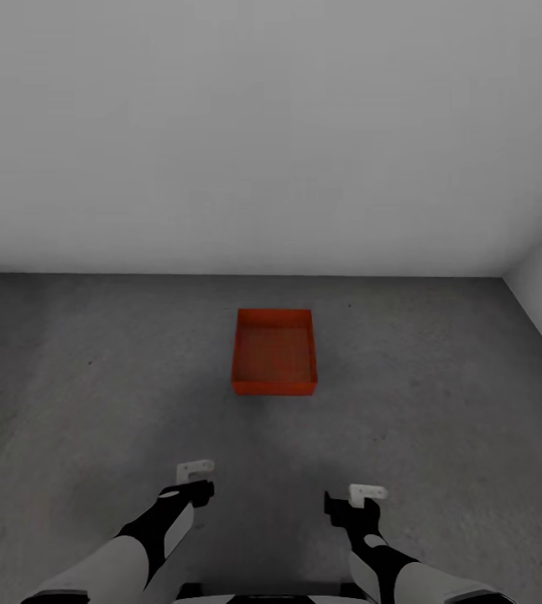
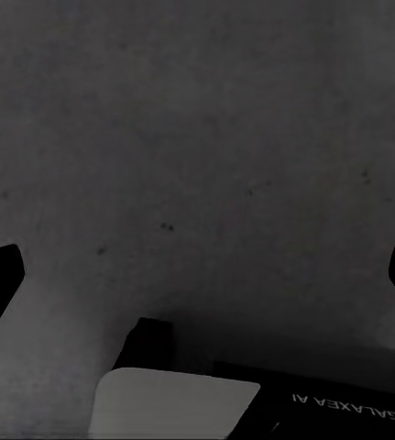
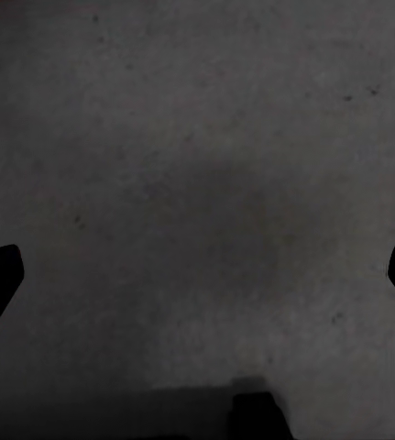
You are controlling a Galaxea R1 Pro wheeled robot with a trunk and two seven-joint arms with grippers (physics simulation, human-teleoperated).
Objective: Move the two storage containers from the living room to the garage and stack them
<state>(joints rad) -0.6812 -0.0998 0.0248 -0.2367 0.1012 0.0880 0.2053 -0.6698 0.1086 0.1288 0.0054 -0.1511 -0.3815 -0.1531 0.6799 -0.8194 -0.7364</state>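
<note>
Orange-red storage container (image 1: 273,351) sits flat on the grey concrete garage floor (image 1: 95,377), centred ahead, well short of the far wall (image 1: 271,126); likely the stack base, so open side up. Left tool (image 1: 195,472) and right tool (image 1: 365,493) hang low and near, both released and carrying nothing, fingers spread wide in the wrist views. Second container still to fetch, I'd judge.

Head looks down; wrists face floor (image 2: 197,137) closely.

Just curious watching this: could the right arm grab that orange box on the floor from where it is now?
Probably not yet. The storage container sits well ahead of the right gripper, with bare floor between; nothing blocks the way, but the gap looks too wide.
</note>
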